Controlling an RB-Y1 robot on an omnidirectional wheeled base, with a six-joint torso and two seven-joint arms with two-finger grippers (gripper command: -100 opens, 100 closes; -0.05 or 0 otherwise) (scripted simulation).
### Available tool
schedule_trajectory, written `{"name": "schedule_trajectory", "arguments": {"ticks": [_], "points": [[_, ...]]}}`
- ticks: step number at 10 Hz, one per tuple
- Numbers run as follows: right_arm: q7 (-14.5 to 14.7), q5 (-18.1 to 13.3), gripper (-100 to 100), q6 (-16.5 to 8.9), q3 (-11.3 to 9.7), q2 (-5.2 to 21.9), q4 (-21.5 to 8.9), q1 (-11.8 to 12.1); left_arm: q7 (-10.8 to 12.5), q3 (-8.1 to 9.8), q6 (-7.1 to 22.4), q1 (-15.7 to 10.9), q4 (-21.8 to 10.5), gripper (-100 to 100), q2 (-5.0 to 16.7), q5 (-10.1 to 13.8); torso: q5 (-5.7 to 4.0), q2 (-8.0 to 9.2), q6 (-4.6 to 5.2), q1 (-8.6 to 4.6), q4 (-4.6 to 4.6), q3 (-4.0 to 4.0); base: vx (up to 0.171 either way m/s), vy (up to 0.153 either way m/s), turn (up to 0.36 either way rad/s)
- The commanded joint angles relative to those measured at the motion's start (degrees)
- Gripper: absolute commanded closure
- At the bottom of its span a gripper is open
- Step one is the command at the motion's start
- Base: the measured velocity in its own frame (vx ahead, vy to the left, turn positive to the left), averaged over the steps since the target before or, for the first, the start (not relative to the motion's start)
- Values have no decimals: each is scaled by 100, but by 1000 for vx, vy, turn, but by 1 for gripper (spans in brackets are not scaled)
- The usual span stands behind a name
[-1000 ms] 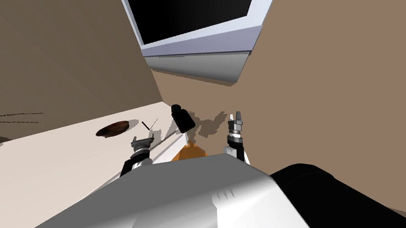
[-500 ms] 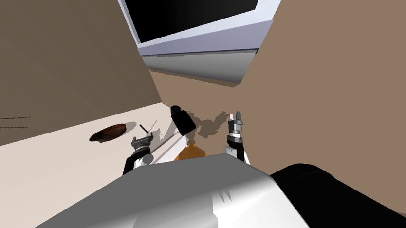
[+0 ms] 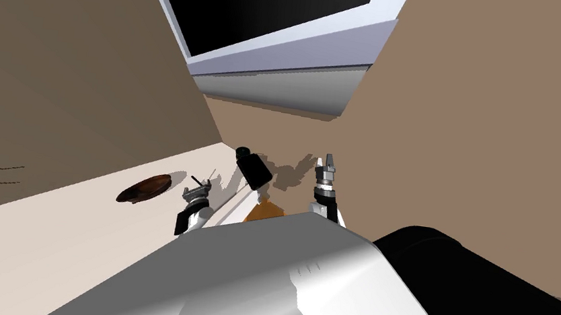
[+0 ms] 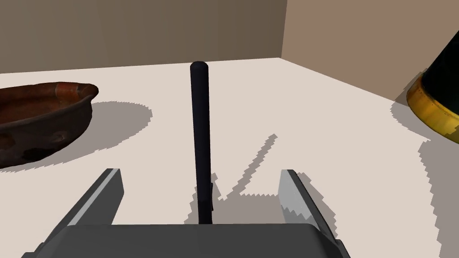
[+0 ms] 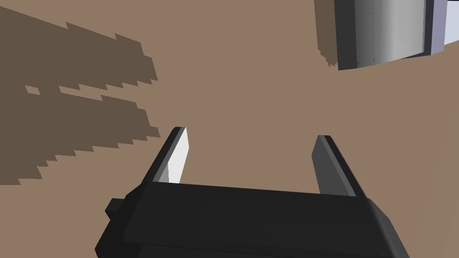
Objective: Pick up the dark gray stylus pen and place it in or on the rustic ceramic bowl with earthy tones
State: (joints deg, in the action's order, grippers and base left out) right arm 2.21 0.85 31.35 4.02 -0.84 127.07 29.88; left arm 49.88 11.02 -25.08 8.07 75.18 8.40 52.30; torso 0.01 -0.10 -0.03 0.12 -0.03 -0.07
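Note:
A thin dark stylus pen (image 4: 199,116) stands upright on the pale tabletop (image 4: 340,134). My left gripper (image 4: 199,172) is open and straddles the pen's lower end, a finger (image 4: 110,192) standing clear on each side without touching it. The brown, reddish-rimmed bowl (image 4: 40,116) sits on the table just beside the pen. In the head view the left gripper (image 3: 198,189) is over the pen (image 3: 192,180), with the bowl (image 3: 144,188) to its left. My right gripper (image 3: 328,162) is held up off the table, open (image 5: 251,133) and with nothing in it.
A black object with a gold band (image 4: 441,94) leans near the table's far corner, close to the pen's other side; the head view shows it as a black bottle shape (image 3: 253,167). Brown walls (image 3: 67,69) border the table behind and at the corner.
My left hand has moved forward along the table, so the pen's lower end now lies between its open fingers. The head camera shifted slightly. The right arm has stayed put.

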Motion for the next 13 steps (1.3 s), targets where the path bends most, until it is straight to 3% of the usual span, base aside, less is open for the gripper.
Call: {"name": "schedule_trajectory", "arguments": {"ticks": [1,2,4,5,6,10,11,12,13], "points": [[0,0,0,0,0,0,0,0,0,0,0,0,0,0,0,0,0,0,0,0,0,0,5,5,1],[0,0,0,0,0,0,0,0,-154,181,19,-161,-93,-100,-75,39,-2,7,0,-8,2,4,-21,37,-176],[0,0,0,0,0,0,0,-1,-306,363,37,-324,-187,-100,-150,80,1,22,2,10,5,13,-40,69,-160],[0,0,0,0,0,0,0,-1,-236,297,22,-279,-174,-100,-116,65,2,27,2,13,6,16,-21,33,-28],[0,0,0,0,0,0,0,0,-253,308,23,-290,-182,100,-119,67,1,22,-1,2,5,13,-3,6,4],[0,0,0,0,0,0,0,0,-245,309,21,-291,-179,100,-119,70,-4,9,1,-15,0,4,0,0,0],[0,0,0,0,0,0,0,0,-244,309,21,-291,-178,0,-120,71,-5,8,1,-16,0,4,0,0,0],[0,0,0,0,0,0,0,0,-115,136,14,-120,-69,100,-56,29,-5,8,1,-16,0,4,35,-48,178],[0,0,0,0,0,-1,0,1,-39,45,5,-39,-22,100,-18,9,-6,2,-8,-31,-4,0,55,-80,267]]}}
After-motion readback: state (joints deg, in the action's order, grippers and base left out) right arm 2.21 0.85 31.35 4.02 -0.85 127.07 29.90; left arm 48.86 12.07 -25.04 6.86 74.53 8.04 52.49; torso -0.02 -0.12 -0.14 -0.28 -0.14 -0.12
